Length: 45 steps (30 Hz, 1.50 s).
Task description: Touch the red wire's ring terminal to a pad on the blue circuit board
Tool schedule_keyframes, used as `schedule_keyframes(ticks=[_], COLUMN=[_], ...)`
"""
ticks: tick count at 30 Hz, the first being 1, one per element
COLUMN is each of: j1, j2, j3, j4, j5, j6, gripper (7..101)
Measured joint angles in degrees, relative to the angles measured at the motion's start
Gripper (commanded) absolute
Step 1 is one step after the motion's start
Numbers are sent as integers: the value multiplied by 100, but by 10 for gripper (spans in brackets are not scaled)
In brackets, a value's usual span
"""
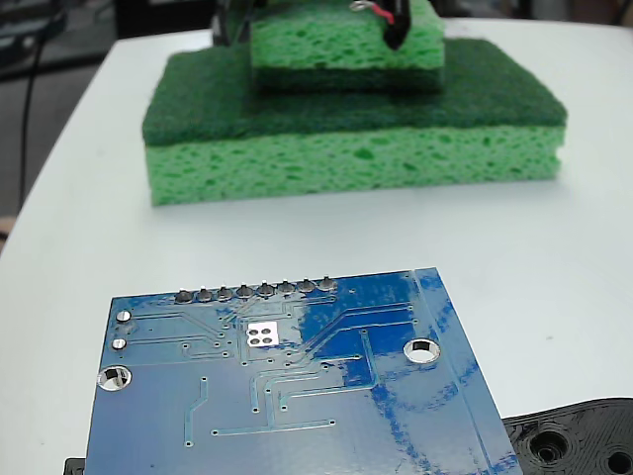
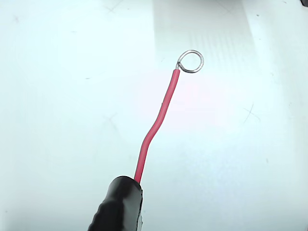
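The blue circuit board [image 1: 297, 396] lies at the front of the fixed view. Its silver square pad [image 1: 262, 333] sits just below a row of grey solder bumps [image 1: 255, 291]. Far behind it, at the top edge in front of the smaller sponge, a black sleeve [image 1: 396, 28] points down with the red wire [image 1: 381, 12] and its ring terminal [image 1: 358, 6] sticking out to the left. In the wrist view the red wire [image 2: 159, 120] rises from the black sleeve [image 2: 118, 207] and ends in the silver ring terminal [image 2: 191, 61], over bare white table. The board does not appear in the wrist view. No gripper fingers show in either view.
A large green sponge [image 1: 346, 158] with a smaller one [image 1: 346, 49] stacked on it stands behind the wire and the board. A black perforated plastic piece [image 1: 579, 440] lies at the board's right corner. Round mounting holes [image 1: 422, 349] sit on the board. White table [image 1: 554, 247] surrounds everything.
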Motion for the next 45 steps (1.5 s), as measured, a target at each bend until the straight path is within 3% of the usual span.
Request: schedule_keyframes(ticks=[30,36,45], j1=[123,132,316], j2=[0,-246,-2461], j3=[-62,-729,-2689], j4=[18,360,729], j5=[62,132,62], j6=[141,53,-457], gripper=[1003,1003,1003])
